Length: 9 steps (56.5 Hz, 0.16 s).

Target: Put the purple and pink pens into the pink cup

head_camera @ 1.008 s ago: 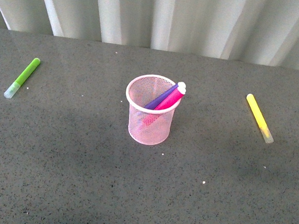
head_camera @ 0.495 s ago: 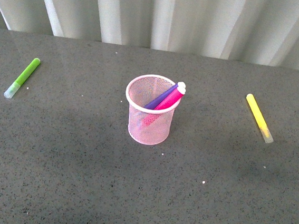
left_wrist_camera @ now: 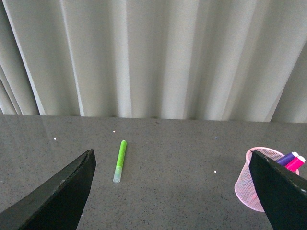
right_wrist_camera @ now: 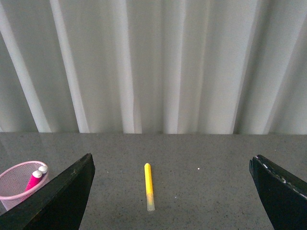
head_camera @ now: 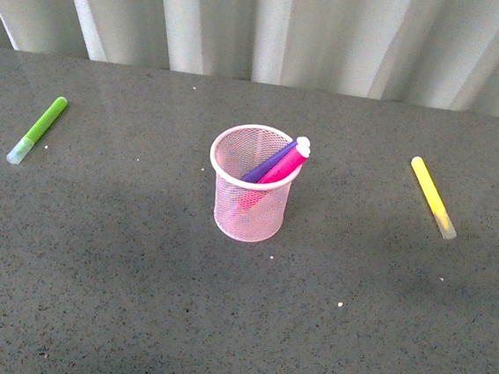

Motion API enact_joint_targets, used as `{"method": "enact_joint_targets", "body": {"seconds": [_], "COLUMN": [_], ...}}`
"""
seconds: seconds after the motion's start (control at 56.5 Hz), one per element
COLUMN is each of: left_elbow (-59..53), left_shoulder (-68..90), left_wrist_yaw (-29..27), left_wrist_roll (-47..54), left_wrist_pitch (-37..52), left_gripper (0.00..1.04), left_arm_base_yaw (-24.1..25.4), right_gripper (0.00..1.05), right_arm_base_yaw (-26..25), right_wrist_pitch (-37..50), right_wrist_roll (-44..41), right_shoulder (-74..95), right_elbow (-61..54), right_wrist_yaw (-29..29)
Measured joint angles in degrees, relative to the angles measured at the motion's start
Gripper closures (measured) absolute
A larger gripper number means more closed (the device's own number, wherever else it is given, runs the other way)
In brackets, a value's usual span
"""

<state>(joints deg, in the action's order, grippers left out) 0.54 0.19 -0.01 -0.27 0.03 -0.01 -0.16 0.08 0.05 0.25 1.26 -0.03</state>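
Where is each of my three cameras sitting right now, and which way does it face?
Front: on the body, looking down at the pale pink wire-mesh cup holding the purple pen and magenta-pink pen; no arms show.
Left wrist: faces the curtain, lime-green marker between open left gripper fingers.
Right wrist: likewise, yellow marker, open right gripper.
All show the cup.

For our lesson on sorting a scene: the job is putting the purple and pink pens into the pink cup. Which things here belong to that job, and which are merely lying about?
Belong to the job:
- purple pen, in the cup, leaning on its rim
- pink pen, in the cup beside it
- pink cup, upright mid-table

Lying about:
- green pen, flat on the table
- yellow pen, flat on the table
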Motion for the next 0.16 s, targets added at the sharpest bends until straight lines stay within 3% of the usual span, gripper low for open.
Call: {"method": "enact_joint_targets", "body": {"seconds": [0.159], "left_elbow": [0.0], "left_shoulder": [0.0], "left_wrist_yaw": [0.0], "left_wrist_roll": [0.0], "left_wrist_pitch": [0.0], "left_gripper": [0.07], "left_arm_base_yaw": [0.0], "right_gripper": [0.07], "right_arm_base_yaw": [0.0], "right_wrist_pitch": [0.0], "right_wrist_roll": [0.0], "right_shoulder": [0.0], "right_elbow": [0.0], "right_wrist_yaw": [0.0]}}
